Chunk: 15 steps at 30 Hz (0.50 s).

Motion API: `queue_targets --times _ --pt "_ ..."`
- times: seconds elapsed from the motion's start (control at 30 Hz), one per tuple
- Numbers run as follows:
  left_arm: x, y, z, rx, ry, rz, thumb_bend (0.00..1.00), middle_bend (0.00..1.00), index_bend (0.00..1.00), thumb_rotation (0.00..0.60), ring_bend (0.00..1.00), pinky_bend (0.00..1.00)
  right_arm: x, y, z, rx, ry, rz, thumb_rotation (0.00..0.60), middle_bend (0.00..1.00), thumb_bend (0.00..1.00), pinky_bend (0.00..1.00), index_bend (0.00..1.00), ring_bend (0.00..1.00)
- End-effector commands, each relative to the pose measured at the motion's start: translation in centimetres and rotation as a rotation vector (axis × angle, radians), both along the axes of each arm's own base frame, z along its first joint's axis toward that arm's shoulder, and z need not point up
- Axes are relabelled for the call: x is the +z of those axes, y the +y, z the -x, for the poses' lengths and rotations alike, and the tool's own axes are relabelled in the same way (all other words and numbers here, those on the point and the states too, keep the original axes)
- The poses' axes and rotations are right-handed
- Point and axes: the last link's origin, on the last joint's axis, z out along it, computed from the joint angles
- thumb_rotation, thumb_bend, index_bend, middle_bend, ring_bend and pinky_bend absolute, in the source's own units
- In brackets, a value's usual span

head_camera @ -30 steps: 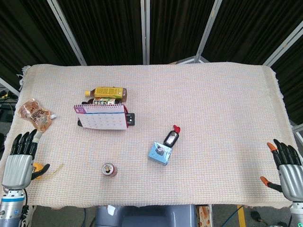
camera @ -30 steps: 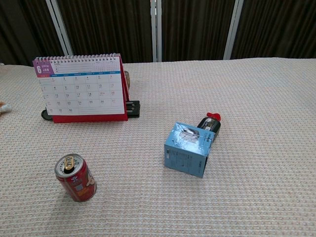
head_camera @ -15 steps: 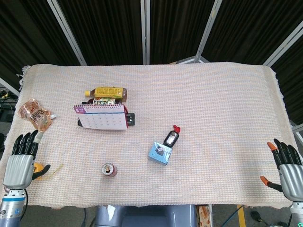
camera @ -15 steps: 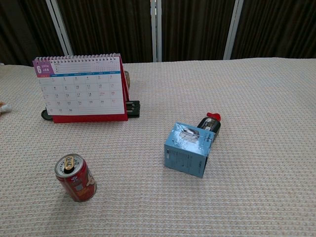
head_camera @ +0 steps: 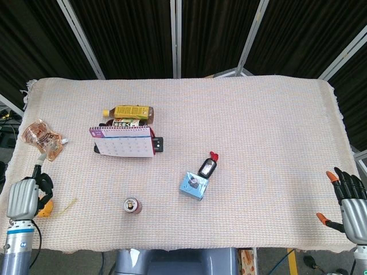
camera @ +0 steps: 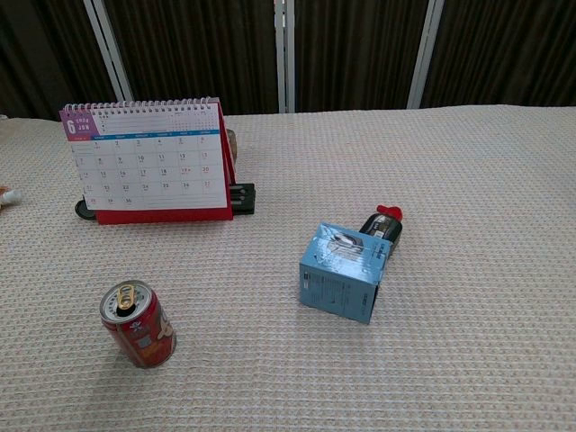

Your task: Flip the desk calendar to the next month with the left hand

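Note:
The desk calendar [head_camera: 123,141] [camera: 148,160] stands on the left half of the cloth-covered table [head_camera: 258,126]. It has a red base, a spiral top and a white page marked 6 facing me. My left hand [head_camera: 24,198] hangs at the table's near left corner, well short of the calendar. It holds nothing, and only short dark fingers [head_camera: 40,182] show above its back. At the near right corner my right hand [head_camera: 351,201] is empty with its fingers spread. Neither hand shows in the chest view.
Two bottles [head_camera: 131,111] lie just behind the calendar and a black object [head_camera: 158,144] sits at its right end. A red can [head_camera: 132,205] [camera: 137,324] stands in front. A blue box [head_camera: 193,185] [camera: 345,271] sits mid-table. A snack pouch [head_camera: 41,136] lies far left.
My left hand has stayed about where it was and its fingers look shorter than before. The right hand has barely moved. The calendar still shows the same page.

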Motion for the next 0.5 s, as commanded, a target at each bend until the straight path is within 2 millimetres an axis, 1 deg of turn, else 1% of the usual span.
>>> queue_targets --times 0.03,0.13,0.27,0.5 --pt "-0.8 2.6 -0.7 0.144 -0.322 0.177 0.96 0.63 0.00 0.600 0.66 0.56 0.0 0.0 0.0 0.002 -0.001 -0.002 0.600 0.00 0.02 0.00 0.00 0.00" --pt "-1.0 3.7 -1.0 0.196 -0.428 0.251 0.98 0.63 0.00 0.600 0.66 0.56 0.0 0.0 -0.1 0.003 -0.002 -0.003 0.600 0.00 0.02 0.00 0.00 0.00" --pt "-1.5 5.2 -1.2 0.225 -0.470 0.281 0.98 0.63 0.00 0.600 0.66 0.56 0.0 -0.1 -0.1 0.001 -0.005 -0.003 0.600 0.00 0.02 0.00 0.00 0.00" --pt "-2.8 7.0 -1.7 0.286 -0.536 0.345 0.99 0.63 0.00 0.600 0.66 0.56 0.1 -0.1 -0.1 0.001 -0.010 -0.003 0.600 0.00 0.02 0.00 0.00 0.00"
